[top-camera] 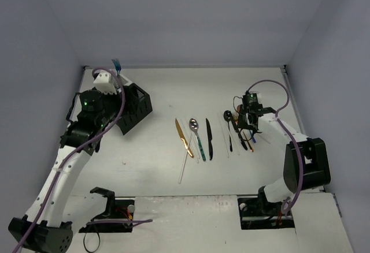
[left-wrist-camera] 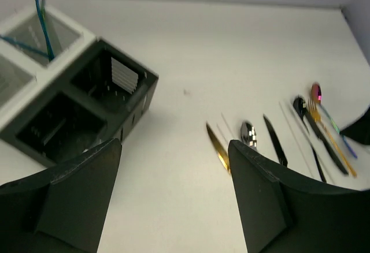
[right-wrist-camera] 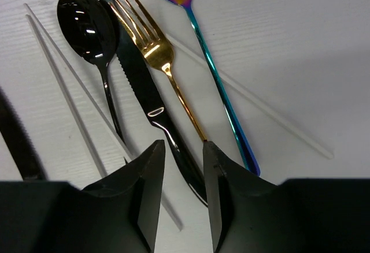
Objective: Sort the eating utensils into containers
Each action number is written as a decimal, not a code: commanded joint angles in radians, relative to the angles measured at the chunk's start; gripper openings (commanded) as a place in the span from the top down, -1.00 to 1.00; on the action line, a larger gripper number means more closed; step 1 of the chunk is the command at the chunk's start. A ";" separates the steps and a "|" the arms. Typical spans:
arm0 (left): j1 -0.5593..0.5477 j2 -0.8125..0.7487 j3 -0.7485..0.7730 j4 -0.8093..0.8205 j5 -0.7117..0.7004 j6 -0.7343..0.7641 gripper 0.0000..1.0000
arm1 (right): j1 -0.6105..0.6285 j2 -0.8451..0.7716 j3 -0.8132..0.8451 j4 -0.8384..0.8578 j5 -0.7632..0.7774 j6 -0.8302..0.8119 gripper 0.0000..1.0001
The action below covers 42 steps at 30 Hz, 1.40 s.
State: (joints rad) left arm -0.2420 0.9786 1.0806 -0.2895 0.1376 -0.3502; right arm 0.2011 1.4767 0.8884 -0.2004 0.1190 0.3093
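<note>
The containers (top-camera: 136, 108) stand at the back left, two black bins in front of two white ones (left-wrist-camera: 81, 33). A blue utensil (left-wrist-camera: 43, 25) stands upright in a white bin. My left gripper (left-wrist-camera: 173, 149) hangs open and empty over bare table just in front of the black bins (left-wrist-camera: 144, 85). Several utensils lie in a row at mid-table, among them a gold knife (top-camera: 184, 138) and a black knife (top-camera: 208, 138). My right gripper (right-wrist-camera: 182, 146) is low over the right-hand group. Its jaws are narrowed astride the handle of a black serrated knife (right-wrist-camera: 141, 85), with a small gap on each side.
Beside that knife lie a black spoon (right-wrist-camera: 87, 25), a gold fork (right-wrist-camera: 153, 48), an iridescent spoon (right-wrist-camera: 211, 74) and thin clear sticks (right-wrist-camera: 69, 103). The fork's handle runs under my right finger. Grey walls close off the table's back and sides.
</note>
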 commanded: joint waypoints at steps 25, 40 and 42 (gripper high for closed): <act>0.000 -0.149 -0.243 -0.051 0.056 0.106 -0.43 | -0.048 0.262 0.101 0.104 -0.095 -0.222 0.50; 0.000 -0.149 -0.232 -0.047 0.109 0.078 -0.43 | -0.018 0.208 0.102 0.115 -0.158 -0.242 1.00; 0.000 -0.157 -0.218 -0.046 0.132 0.060 -0.43 | 0.007 0.156 0.113 0.113 -0.103 -0.248 1.00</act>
State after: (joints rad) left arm -0.2420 0.8368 0.8237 -0.4004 0.2117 -0.2647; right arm 0.1668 1.7321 0.9691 -0.0780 -0.0343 0.0777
